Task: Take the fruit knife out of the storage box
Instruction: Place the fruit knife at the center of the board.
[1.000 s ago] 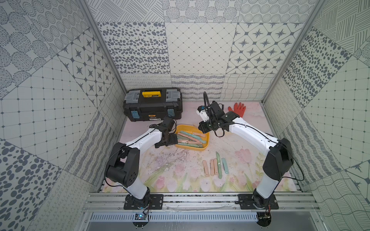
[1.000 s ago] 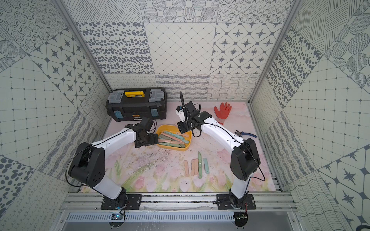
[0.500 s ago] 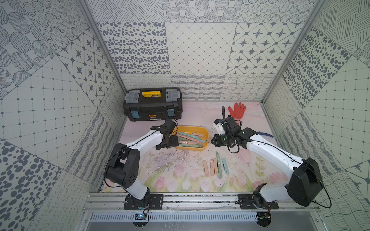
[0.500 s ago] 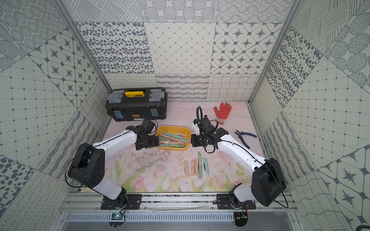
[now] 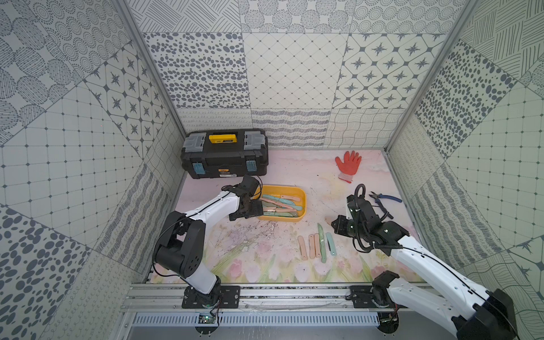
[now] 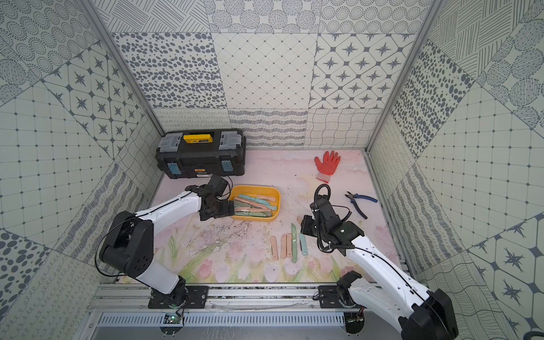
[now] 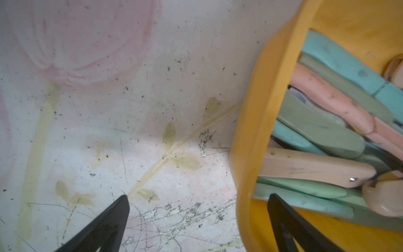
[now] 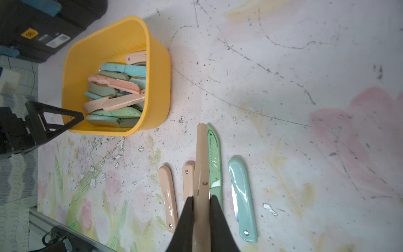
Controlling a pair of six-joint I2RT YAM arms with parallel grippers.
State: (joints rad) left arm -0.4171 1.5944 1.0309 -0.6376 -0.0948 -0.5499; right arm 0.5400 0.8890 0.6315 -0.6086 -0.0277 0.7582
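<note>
The yellow storage box (image 5: 304,203) (image 6: 259,188) sits mid-table with several pastel folding fruit knives (image 5: 279,203) piled in it. My left gripper (image 5: 259,207) (image 7: 198,196) is open and straddles the box's left rim (image 7: 257,131), one finger inside and one outside. My right gripper (image 5: 334,225) (image 8: 202,197) is shut on a peach fruit knife (image 8: 201,157). It holds that knife just above a row of several knives (image 5: 316,245) lying on the mat, right of the box. The held knife hangs over the peach one (image 8: 188,174) and the green one (image 8: 214,152).
A black toolbox (image 5: 225,153) with a yellow handle stands at the back left, close behind the storage box. A red glove (image 5: 348,164) lies at the back right. Blue-handled pliers (image 5: 382,200) lie behind the right arm.
The right arm has swung away from the storage box toward the front right, carrying the peach knife over the row on the mat. The left gripper has stayed at the box's rim.
</note>
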